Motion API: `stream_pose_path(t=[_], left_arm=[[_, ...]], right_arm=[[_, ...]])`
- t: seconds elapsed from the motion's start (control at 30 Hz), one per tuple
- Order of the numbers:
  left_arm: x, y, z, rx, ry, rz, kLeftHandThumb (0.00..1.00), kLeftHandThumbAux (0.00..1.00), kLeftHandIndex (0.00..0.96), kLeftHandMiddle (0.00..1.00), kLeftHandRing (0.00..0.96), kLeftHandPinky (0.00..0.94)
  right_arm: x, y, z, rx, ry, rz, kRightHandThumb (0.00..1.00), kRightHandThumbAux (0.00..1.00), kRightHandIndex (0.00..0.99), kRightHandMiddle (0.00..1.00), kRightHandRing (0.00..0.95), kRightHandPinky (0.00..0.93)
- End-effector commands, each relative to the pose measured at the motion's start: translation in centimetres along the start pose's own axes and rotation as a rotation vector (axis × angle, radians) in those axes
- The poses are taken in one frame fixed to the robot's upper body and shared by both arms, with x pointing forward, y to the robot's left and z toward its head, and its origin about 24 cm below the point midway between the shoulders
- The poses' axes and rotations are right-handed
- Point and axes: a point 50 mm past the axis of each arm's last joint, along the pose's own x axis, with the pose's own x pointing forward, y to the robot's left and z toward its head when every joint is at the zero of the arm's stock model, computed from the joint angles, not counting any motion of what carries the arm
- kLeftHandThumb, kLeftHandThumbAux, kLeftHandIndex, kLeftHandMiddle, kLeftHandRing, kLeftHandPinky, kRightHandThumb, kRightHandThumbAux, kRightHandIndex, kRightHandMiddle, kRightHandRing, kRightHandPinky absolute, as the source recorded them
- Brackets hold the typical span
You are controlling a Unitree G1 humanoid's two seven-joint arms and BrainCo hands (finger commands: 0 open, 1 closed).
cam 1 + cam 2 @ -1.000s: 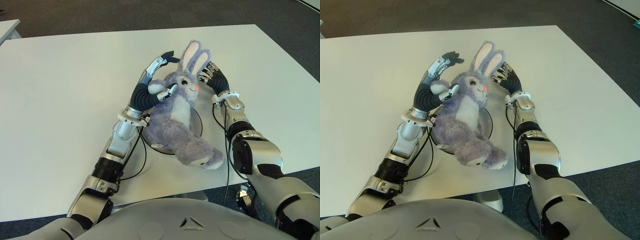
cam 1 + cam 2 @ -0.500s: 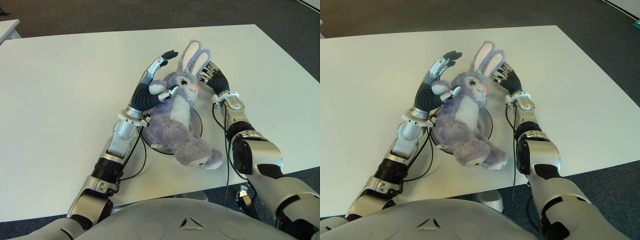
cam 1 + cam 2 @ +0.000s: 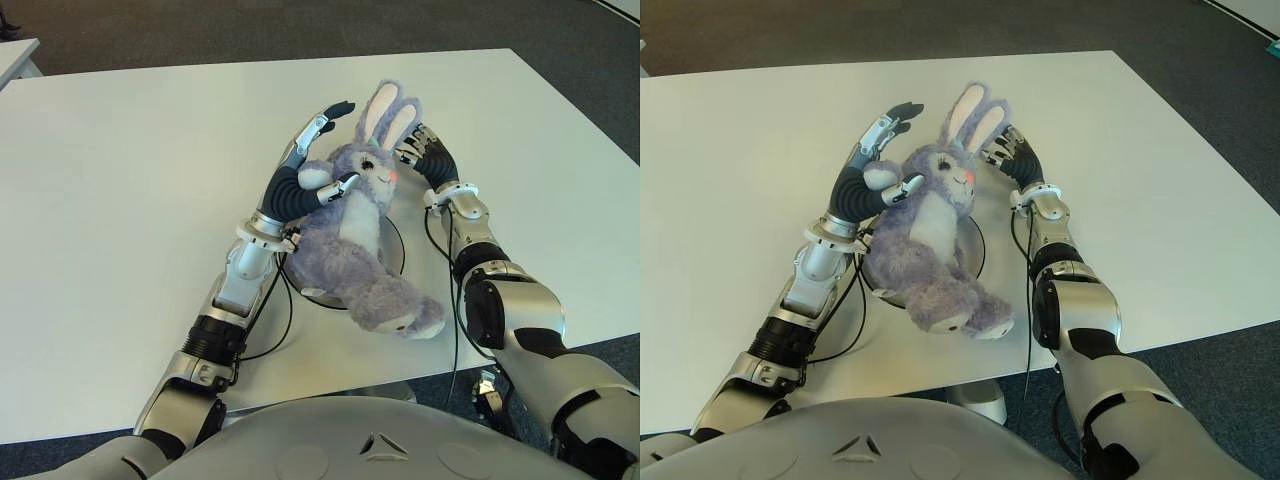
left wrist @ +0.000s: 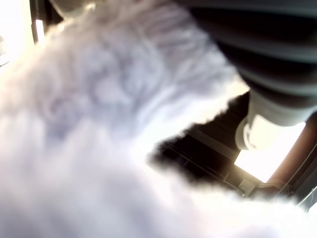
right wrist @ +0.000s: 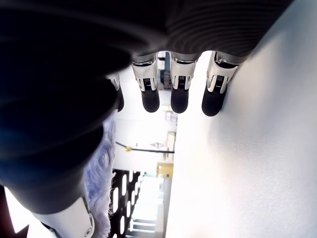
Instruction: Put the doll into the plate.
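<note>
The doll [image 3: 355,230] is a purple-grey plush bunny with a white belly. It lies on its back across the dark-rimmed round plate [image 3: 975,250], legs hanging over the near rim and ears pointing away. My left hand [image 3: 300,170] stands on the doll's left side, fingers stretched up and spread, its thumb against the doll's arm. The left wrist view is filled with the doll's fur [image 4: 99,124]. My right hand [image 3: 425,155] is just to the right of the doll's head, its fingers [image 5: 178,94] loosely extended and holding nothing.
The white table [image 3: 130,170] stretches wide on both sides and behind the plate. Its near edge runs just below the doll's feet [image 3: 405,320]. Dark carpet lies beyond the table's edges.
My left hand's fingers have straightened a little. The doll has stayed as it was on the plate. The right hand has barely moved.
</note>
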Motion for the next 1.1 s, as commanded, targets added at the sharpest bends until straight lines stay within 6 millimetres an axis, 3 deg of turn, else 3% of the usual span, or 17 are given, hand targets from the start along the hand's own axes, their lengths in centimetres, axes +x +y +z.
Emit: stream_pose_path(t=[0.03, 0.4, 0.77, 1.1], left_arm=[[-1.8, -0.2, -1.4, -0.003, 0.099, 0.023, 0.286, 0.569, 0.109, 0.149, 0.107, 0.097], [-1.7, 0.3, -1.5, -0.003, 0.062, 0.080, 0.197, 0.574, 0.114, 0.155, 0.120, 0.118], [-1.5, 1.3, -1.2, -0.005, -0.003, 0.135, 0.068, 0.506, 0.099, 0.121, 0.075, 0.040], [-1.6, 2.1, -1.0, 0.008, -0.012, 0.149, 0.063, 0.493, 0.089, 0.103, 0.061, 0.053]], right_arm=[[-3.9, 1.6, -7.3, 0.070, 0.281, 0.013, 0.191, 0.771, 0.025, 0.048, 0.062, 0.074], [-3.9, 1.6, -7.3, 0.075, 0.281, 0.016, 0.197, 0.777, 0.027, 0.046, 0.059, 0.073], [-3.9, 1.6, -7.3, 0.072, 0.281, 0.015, 0.203, 0.776, 0.029, 0.054, 0.065, 0.081], [-3.8, 1.6, -7.2, 0.067, 0.283, 0.012, 0.221, 0.781, 0.030, 0.055, 0.066, 0.083]])
